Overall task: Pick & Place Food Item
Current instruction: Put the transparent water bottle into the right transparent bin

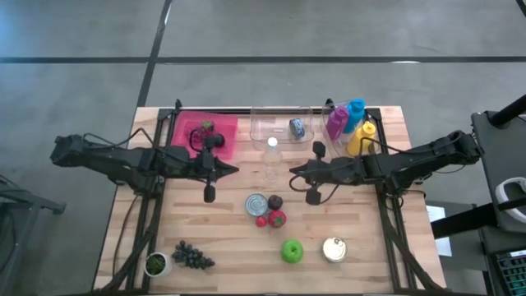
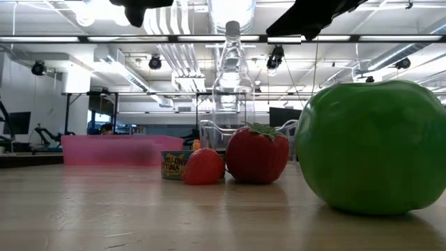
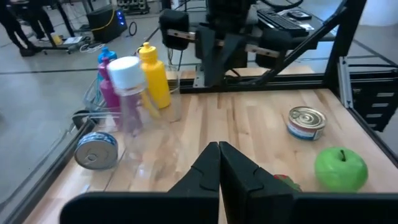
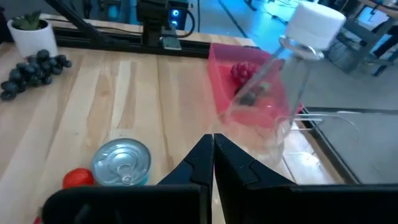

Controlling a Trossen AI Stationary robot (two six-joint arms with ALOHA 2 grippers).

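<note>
We've got a clear plastic bottle (image 1: 271, 158) with a white cap standing mid-table, a little potted succulent (image 1: 155, 264) in the near-left corner, and pink, blue and yellow bottles (image 1: 352, 126) bunched at the far right. Butcher-block table (image 1: 230, 255), grey floor (image 1: 82, 74) around it.

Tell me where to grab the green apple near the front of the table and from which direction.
Grip the green apple across its widest middle, coming straight down from above. It sits upright and clear of the tuna can beside it, and its round sides would likely slip from a higher or lower grip.
</note>
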